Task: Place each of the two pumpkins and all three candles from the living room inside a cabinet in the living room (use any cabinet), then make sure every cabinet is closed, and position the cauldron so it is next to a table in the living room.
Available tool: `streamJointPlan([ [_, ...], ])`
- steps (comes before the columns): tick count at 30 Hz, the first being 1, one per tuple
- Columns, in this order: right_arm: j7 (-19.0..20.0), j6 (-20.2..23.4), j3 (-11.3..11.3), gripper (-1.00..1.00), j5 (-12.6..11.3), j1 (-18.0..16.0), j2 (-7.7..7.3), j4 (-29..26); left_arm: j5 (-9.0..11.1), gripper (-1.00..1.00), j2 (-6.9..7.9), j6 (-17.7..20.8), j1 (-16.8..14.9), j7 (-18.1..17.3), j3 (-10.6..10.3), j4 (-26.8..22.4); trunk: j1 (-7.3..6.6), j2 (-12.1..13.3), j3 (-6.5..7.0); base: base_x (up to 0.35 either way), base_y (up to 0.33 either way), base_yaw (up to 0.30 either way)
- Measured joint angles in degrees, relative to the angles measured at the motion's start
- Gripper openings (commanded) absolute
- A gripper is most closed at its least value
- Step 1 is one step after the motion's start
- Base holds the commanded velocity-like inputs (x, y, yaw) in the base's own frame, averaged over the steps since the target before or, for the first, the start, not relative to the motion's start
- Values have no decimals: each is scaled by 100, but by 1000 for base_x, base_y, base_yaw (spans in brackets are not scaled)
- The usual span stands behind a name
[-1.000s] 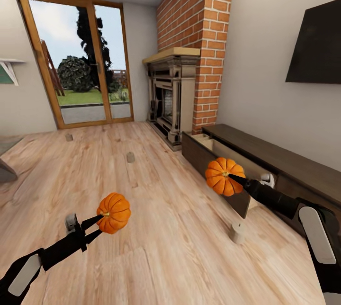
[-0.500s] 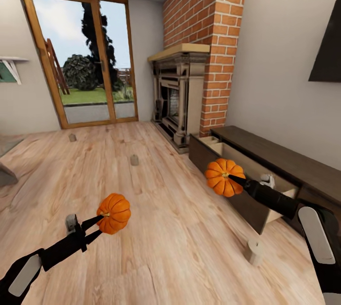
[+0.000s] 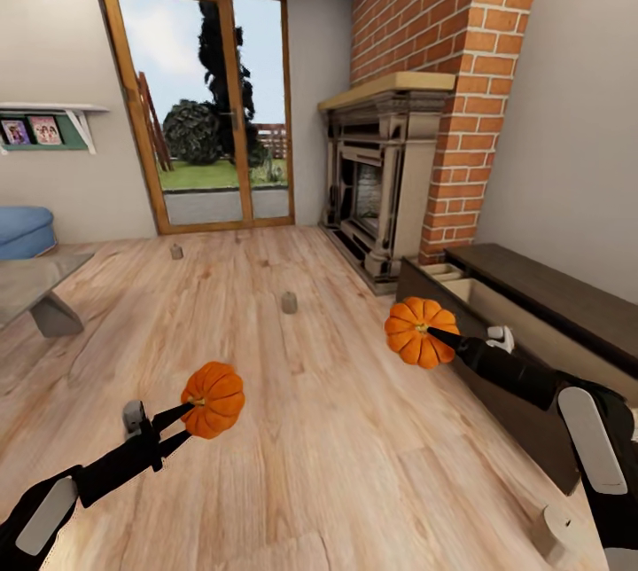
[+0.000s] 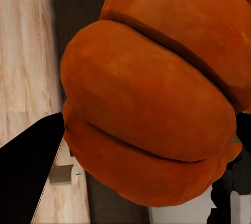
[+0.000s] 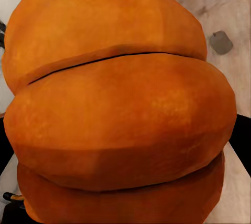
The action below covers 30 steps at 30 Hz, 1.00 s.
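We see a brick chimney [image 3: 461,48] above a fireplace [image 3: 377,190], a glass door [image 3: 213,110], a wall shelf [image 3: 49,123] and a wood floor [image 3: 292,429].

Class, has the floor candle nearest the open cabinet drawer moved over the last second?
No. The candle keeps its place beside the open drawer's near corner; both shift together in the head view, so the camera turned.

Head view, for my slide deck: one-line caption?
Each gripper holds a pumpkin beside the open cabinet.
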Motion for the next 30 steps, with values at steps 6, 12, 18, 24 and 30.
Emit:
streamJointPlan([
  [6, 0, -1, -1, -100, 2, 1, -2, -3, 0, -100, -1, 0, -1, 0, -1, 5, 0, 0, -5, 287, 198, 29],
  [12, 7, -1, -1, -100, 3, 1, 6, -13, -1, -100, -2, 1, -1, 2, -3, 1, 0, 0, -6, 287, 198, 1],
  [18, 7, -2, -1, -100, 1, 1, 6, -12, 0, -100, -2, 1, -1, 1, -2, -2, 0, 0, -6, 287, 198, 0],
  [24, 6, -2, -1, -100, 1, 1, 6, -8, 2, -100, -4, 1, -1, 0, -1, -1, 0, 0, -6, 293, 184, 0],
  [30, 6, 0, -1, -100, 6, 1, 6, -10, 0, -100, -2, -1, -1, -3, -2, 4, 0, 0, -6, 328, 40, 0],
])
